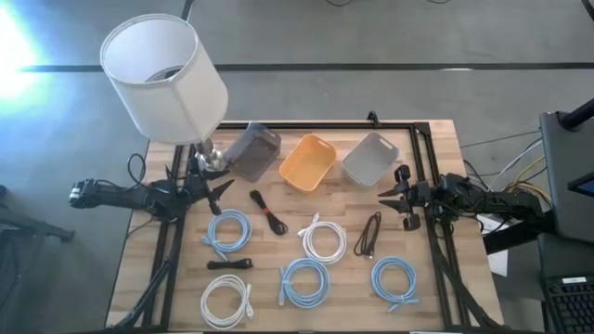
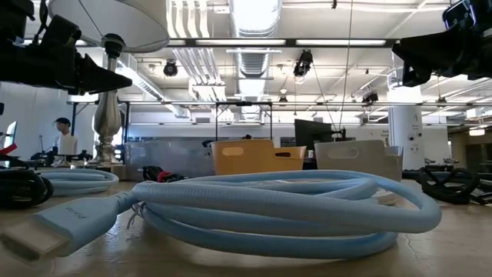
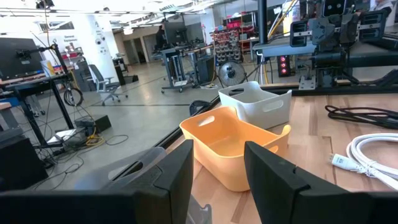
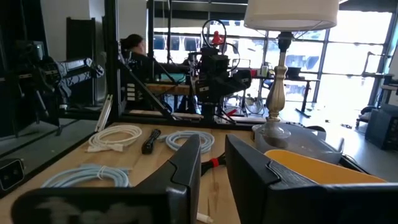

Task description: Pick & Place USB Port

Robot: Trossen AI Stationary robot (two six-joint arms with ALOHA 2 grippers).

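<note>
Several coiled cables lie flat on the wooden table point(image 1: 436, 139): light blue ones point(image 1: 227, 232) point(image 1: 304, 281) point(image 1: 396, 281), white ones point(image 1: 323, 239) point(image 1: 225, 299) and black ones point(image 1: 269, 213) point(image 1: 369, 234). I cannot tell which is the USB one. My left gripper point(image 1: 223, 193) point(image 3: 217, 155) hovers level at the table's left edge, open, with nothing between its fingers. My right gripper point(image 1: 385, 199) point(image 4: 212, 149) hovers level at the right edge, its fingers a narrow gap apart and holding nothing.
Three bins stand in a row at the back: dark grey point(image 1: 252, 151), orange point(image 1: 307, 161) and light grey point(image 1: 371, 158). A table lamp with a white shade point(image 1: 163, 78) stands at the back left, close to my left gripper. A short black piece point(image 1: 229, 265) lies near the front left.
</note>
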